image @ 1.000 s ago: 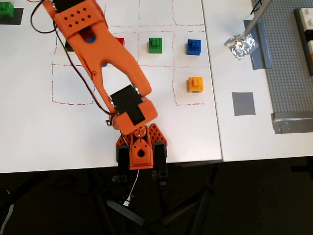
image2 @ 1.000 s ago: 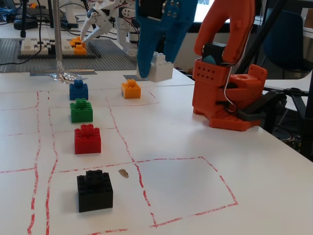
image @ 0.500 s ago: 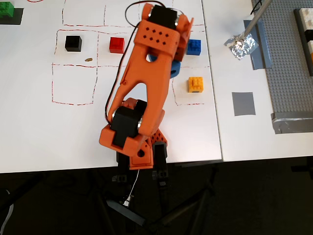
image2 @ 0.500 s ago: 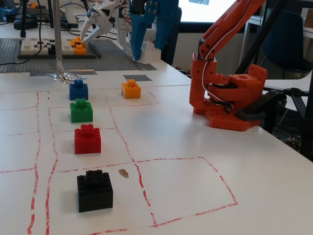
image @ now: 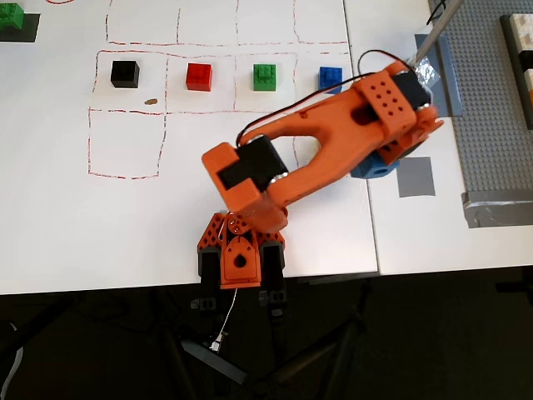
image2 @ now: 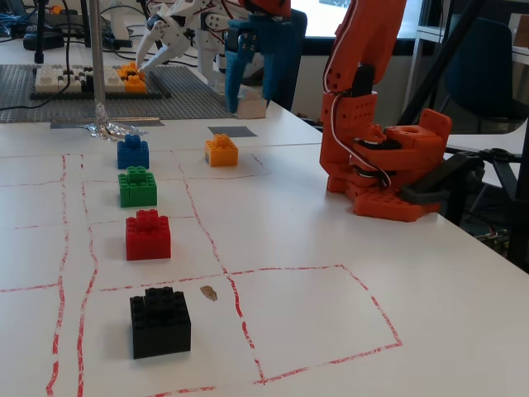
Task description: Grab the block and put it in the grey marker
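I am pinching the white block [image2: 250, 105] between my closed fingers [image2: 235, 83], carrying it toward the grey marker [image2: 232, 131], so it can drop squarely inside.

Orange 3D-printed arm [image: 333, 142] showing black servo blocks, perforated hole pattern on the wrist housing, red and black wires running along it; blue claw [image2: 248, 62]; studded orange base [image2: 388, 178].

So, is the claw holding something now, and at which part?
Yes. In the fixed view the claw grips the white block by its upper sides, near the grey marker.
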Action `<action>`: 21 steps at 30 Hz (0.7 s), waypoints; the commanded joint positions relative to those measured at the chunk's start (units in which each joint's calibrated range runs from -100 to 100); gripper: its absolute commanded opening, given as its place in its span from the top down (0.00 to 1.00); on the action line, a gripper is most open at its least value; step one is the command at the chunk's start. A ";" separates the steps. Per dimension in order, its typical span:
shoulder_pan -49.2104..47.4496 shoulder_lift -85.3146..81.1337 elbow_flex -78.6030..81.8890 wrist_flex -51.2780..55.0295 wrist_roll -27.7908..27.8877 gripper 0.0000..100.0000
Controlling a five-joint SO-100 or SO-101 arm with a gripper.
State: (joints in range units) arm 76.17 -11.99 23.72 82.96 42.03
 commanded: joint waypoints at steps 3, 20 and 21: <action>5.21 8.24 -15.83 -2.22 1.37 1.00; 13.86 33.66 -41.39 -4.59 2.93 1.00; 13.95 34.18 -41.76 -4.59 2.93 1.00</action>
State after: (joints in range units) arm 88.33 25.14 -12.89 79.10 44.22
